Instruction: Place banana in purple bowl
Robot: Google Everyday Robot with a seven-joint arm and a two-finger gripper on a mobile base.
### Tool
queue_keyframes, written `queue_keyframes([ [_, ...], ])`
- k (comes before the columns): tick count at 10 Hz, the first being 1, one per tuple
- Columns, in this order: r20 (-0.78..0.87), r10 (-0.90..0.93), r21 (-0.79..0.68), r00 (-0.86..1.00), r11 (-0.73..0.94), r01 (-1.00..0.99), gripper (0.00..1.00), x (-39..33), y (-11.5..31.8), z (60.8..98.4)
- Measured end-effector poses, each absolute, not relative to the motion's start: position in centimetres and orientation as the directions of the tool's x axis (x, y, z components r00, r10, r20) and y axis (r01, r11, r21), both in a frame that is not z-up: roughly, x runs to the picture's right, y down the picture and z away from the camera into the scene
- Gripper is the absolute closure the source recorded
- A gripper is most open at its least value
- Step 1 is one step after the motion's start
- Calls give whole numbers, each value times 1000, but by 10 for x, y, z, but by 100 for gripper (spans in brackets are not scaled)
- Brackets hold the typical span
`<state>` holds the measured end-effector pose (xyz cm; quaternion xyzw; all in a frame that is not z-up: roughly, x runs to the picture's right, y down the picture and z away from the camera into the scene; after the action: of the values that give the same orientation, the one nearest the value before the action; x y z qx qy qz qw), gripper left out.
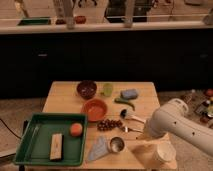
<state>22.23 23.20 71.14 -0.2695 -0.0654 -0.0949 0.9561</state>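
Note:
The purple bowl point(86, 89) stands at the back left of the wooden table point(65, 97), dark maroon and seemingly empty. I see no banana; it may be hidden behind my white arm point(172, 124), which covers the table's front right. My gripper point(146, 135) is at the arm's lower left end, low over the table to the right of the metal cup point(116, 144), well away from the purple bowl.
An orange bowl point(95, 109), green cup point(107, 90), blue sponge point(129, 93), green vegetable point(125, 104), spoon point(131, 117), grapes point(109, 124) and grey cloth point(98, 149) lie on the table. A green tray point(35, 142) at front left holds an orange point(75, 129) and a wooden block point(56, 146).

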Motion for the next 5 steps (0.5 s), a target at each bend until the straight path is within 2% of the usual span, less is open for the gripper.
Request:
queue_keyframes([
  [5,165,-166,-455,972,862,224,100,216,209,703],
])
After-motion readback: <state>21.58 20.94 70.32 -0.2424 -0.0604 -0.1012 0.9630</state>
